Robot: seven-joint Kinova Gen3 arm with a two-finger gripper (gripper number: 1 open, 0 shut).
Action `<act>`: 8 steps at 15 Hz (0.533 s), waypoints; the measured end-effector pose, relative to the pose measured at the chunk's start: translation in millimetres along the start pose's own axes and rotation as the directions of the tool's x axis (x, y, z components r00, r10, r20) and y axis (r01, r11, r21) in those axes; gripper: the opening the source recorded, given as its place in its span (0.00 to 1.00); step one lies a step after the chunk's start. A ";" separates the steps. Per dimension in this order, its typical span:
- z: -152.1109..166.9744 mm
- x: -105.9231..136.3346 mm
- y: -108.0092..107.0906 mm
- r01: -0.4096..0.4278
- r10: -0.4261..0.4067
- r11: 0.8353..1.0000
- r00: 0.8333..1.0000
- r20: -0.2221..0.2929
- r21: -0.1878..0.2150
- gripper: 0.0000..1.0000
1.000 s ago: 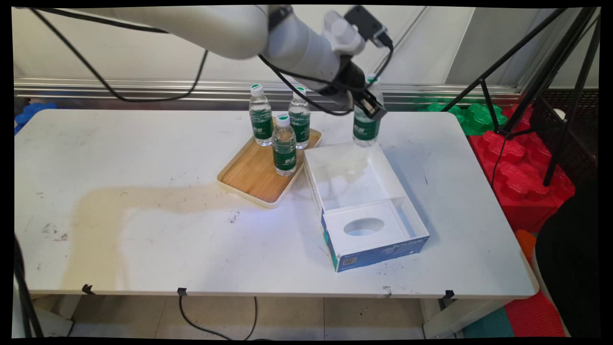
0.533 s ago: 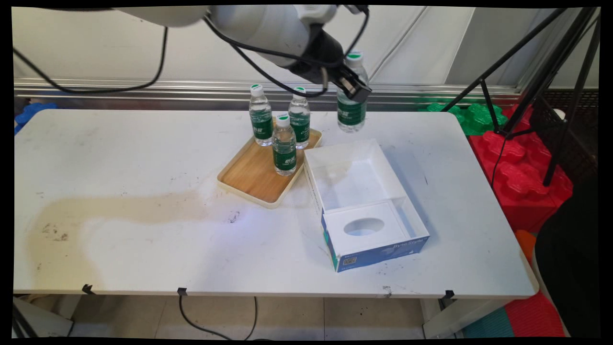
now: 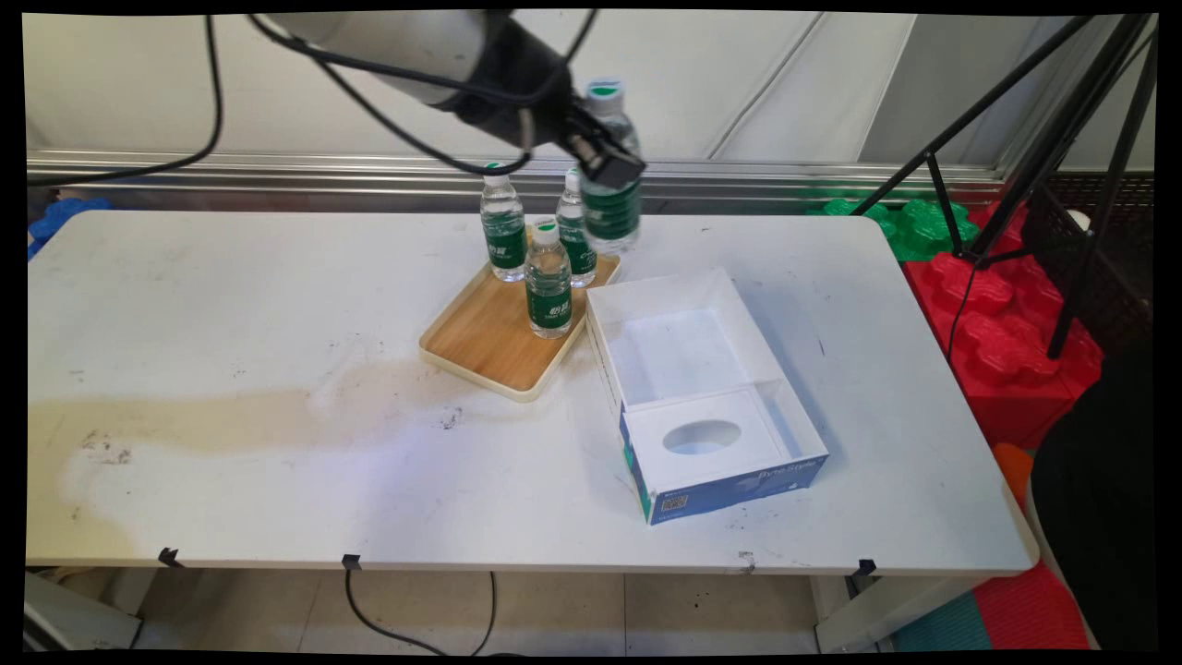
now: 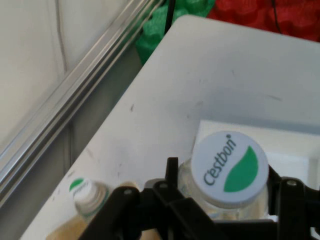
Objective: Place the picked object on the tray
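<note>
My gripper [image 3: 600, 159] is shut on a water bottle [image 3: 610, 199] with a green label and a white-and-green cap, and holds it in the air above the far right corner of the wooden tray [image 3: 489, 344]. In the hand view the held bottle's cap [image 4: 230, 169] sits between the black fingers [image 4: 172, 172]. Three more such bottles stand on the tray: one at the far left [image 3: 503, 222], one partly behind the held bottle [image 3: 574, 231], one nearer [image 3: 548, 280]. A bottle cap [image 4: 82, 190] shows below in the hand view.
An open white box [image 3: 688, 369] with a blue front and an oval-holed insert lies right of the tray. A black tripod [image 3: 1062, 139] and red [image 3: 997, 314] and green [image 3: 914, 226] foam blocks stand beyond the table's right edge. A brownish shadow [image 3: 231, 406] crosses the table's left half.
The gripper has lifted the bottle from beside the box's far edge and carried it up and to the left, over the tray's far corner.
</note>
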 end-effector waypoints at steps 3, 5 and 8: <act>-19.3 -14.8 -5.5 0.006 -0.007 1.000 1.000 0.026 0.006 0.00; -28.5 -24.4 -9.3 0.012 -0.012 1.000 0.999 0.042 0.010 0.00; -39.5 -39.4 -17.5 0.022 -0.024 1.000 0.997 0.068 0.021 0.00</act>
